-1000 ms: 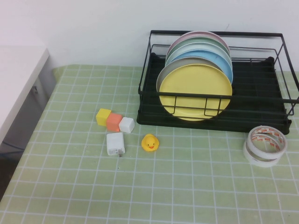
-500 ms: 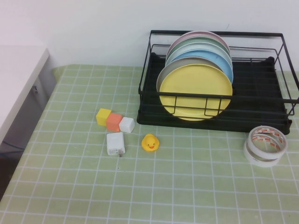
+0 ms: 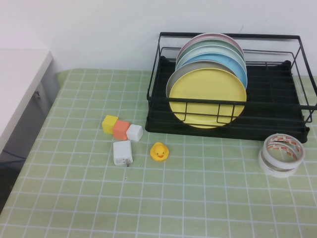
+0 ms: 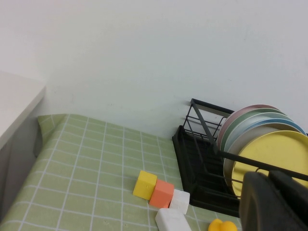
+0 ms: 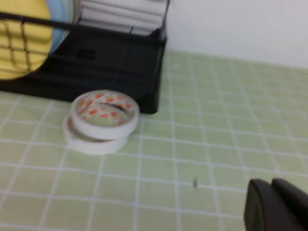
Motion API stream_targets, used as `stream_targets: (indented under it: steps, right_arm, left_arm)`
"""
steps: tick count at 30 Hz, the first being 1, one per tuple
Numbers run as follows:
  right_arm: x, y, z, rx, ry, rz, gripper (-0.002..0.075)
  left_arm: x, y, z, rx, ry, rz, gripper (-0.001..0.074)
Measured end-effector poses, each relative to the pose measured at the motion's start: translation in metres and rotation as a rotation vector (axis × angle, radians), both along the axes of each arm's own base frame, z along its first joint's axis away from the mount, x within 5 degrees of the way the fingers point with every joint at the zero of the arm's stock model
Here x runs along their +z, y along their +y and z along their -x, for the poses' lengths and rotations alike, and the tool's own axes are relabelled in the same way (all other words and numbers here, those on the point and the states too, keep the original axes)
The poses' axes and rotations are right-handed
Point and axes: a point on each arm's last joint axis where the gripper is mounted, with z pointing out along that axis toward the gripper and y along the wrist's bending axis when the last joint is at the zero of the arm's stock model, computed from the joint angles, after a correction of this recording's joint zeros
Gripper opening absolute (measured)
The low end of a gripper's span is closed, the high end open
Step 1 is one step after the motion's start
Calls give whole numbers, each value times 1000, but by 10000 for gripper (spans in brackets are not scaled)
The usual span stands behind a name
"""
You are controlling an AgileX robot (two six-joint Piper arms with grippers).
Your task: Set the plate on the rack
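Nothing has moved since the earlier frames: every object on the table holds the same position.

The plate (image 3: 207, 98), plain yellow, stands on edge in the rack (image 3: 277, 121), at the front of a row of upright plates. Directly behind it stand a grey-white plate (image 3: 172, 85), a light blue plate (image 3: 237, 67), a green plate (image 3: 208, 48) and a pink plate (image 3: 210, 36). The front rail of the rack crosses the lower part of the yellow plate.

The rack sits at the far right of the green checked table (image 3: 198, 198), against the white wall. Two stacked rolls of tape (image 3: 281, 154) lie just in front of its right corner. To the left of the rack, three small blocks lie touching in a row: yellow block (image 3: 109, 123), orange block (image 3: 121, 129), white block (image 3: 134, 132). A white charger (image 3: 122, 152) lies just in front of them, with a yellow rubber duck (image 3: 159, 151) beside it.

The left gripper (image 4: 276, 202) appears only in the left wrist view, raised over the table left of the rack; its fingers lie together, holding nothing. The right gripper (image 5: 276, 206) appears only in the right wrist view, over the table near the tape; its fingers also lie together, holding nothing.
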Motion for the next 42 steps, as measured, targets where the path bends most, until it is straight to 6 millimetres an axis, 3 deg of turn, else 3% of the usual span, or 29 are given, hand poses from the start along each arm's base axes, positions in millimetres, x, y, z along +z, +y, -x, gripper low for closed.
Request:
stream_targets:
  steps: [42]
  right_arm:
    - [-2,2,1,26,32,-43,12]
  left_arm:
    - [-1,4,-1,44,10,2,-1]
